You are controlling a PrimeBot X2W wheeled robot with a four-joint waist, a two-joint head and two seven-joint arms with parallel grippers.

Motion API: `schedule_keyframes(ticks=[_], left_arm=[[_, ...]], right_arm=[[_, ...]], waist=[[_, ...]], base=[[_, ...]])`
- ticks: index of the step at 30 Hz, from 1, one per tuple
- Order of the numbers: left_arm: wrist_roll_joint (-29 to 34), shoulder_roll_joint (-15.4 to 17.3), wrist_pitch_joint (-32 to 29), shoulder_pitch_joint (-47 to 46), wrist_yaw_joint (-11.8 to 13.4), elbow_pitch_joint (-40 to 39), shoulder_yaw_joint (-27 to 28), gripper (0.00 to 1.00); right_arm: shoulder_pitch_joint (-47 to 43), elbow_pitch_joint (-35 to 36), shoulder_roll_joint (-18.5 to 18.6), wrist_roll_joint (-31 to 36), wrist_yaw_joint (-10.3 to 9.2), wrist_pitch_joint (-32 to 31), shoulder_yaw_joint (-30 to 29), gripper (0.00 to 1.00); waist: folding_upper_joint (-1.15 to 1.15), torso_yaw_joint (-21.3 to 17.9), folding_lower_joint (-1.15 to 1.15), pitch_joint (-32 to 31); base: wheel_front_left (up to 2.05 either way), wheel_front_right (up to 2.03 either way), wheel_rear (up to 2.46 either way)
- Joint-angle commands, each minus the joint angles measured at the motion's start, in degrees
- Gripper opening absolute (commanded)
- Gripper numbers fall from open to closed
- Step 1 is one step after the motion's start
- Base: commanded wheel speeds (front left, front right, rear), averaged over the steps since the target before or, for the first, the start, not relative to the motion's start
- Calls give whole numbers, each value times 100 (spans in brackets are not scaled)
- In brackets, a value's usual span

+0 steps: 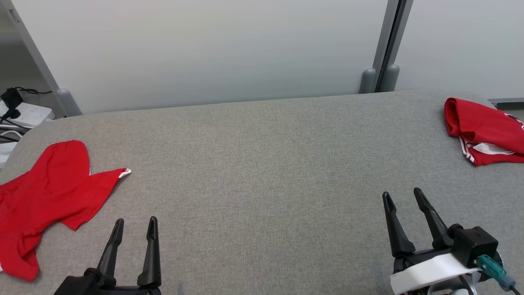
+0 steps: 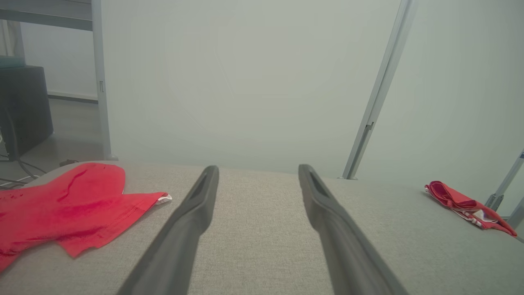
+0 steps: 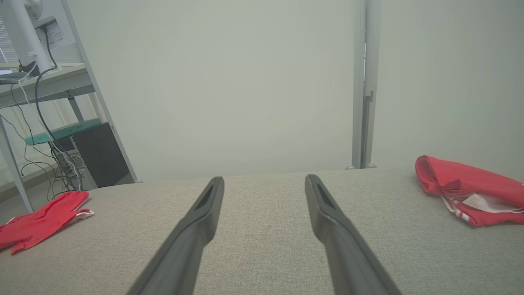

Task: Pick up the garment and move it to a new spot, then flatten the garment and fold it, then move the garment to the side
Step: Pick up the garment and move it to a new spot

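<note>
A red garment lies spread and rumpled at the left edge of the grey table; it appears in the left wrist view and, small, in the right wrist view. My left gripper stands open just right of it, nothing between its fingers. My right gripper is open at the lower right, empty too, fingers pointing at the far wall. A second red garment with white trim sits folded at the table's far right corner.
A pale partition wall with a grey post runs behind the table. Power strips and cables lie beyond the left corner. A desk frame with a dark computer case stands off to the left.
</note>
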State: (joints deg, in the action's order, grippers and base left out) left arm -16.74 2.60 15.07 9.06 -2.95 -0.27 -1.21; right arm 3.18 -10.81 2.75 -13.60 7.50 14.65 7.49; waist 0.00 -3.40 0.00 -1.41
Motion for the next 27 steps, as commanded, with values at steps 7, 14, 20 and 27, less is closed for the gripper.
schedule_keyframes(ticks=[7,14,20,27], left_arm=[[157,28,-7,-169,185,-143,209,100],[190,28,-7,-147,330,-267,232,100],[161,28,-7,-59,425,-400,303,100],[114,28,-7,52,480,-425,374,100]], right_arm=[[101,105,14,26,-1,35,102,100],[53,72,13,-159,-1,35,246,100],[45,39,13,-200,-1,35,393,100],[-1,65,13,-248,-1,35,449,100]], waist=[[0,83,0,2],[0,435,0,-26],[0,1021,0,-54],[0,1770,0,-105]], base=[[0,0,0],[0,0,0],[0,0,0],[0,0,0]])
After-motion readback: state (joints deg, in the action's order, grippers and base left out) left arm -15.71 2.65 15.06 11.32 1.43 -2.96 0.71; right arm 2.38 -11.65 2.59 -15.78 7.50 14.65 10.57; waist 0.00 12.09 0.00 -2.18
